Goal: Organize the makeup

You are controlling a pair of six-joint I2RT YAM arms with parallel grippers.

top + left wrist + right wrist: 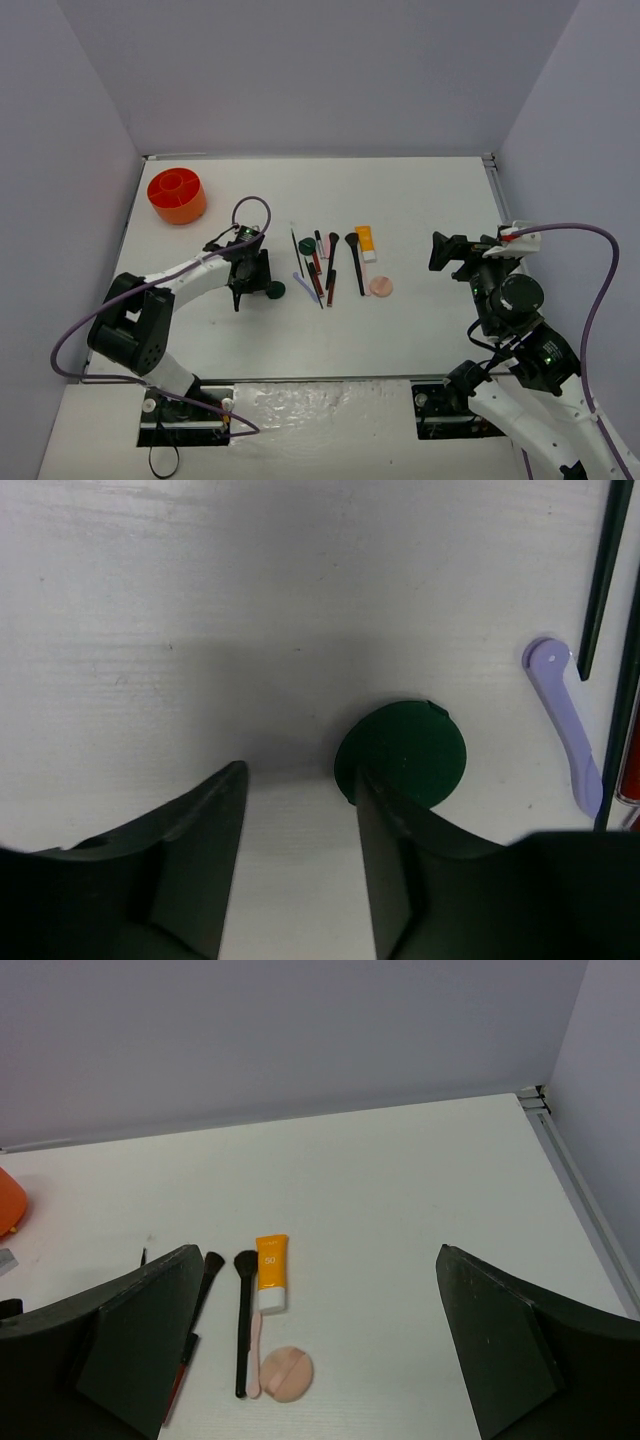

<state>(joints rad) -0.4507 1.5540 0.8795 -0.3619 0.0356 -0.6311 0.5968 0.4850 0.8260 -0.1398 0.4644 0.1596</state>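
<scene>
The left arm lay extended low toward two o'clock, the left end effector (252,288) tilted downward, fingers parted. The right end effector (448,250) hovered raised, fingers spread wide, pointing toward twelve o'clock.

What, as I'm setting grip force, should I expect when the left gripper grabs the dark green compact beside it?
The dark green compact lies flat on the table, so it would probably slide, not tip or roll. Its round rim looks smooth, so an off-centre pinch may squirt it out; it sits beside one finger of the open left gripper, not between the two.
</scene>
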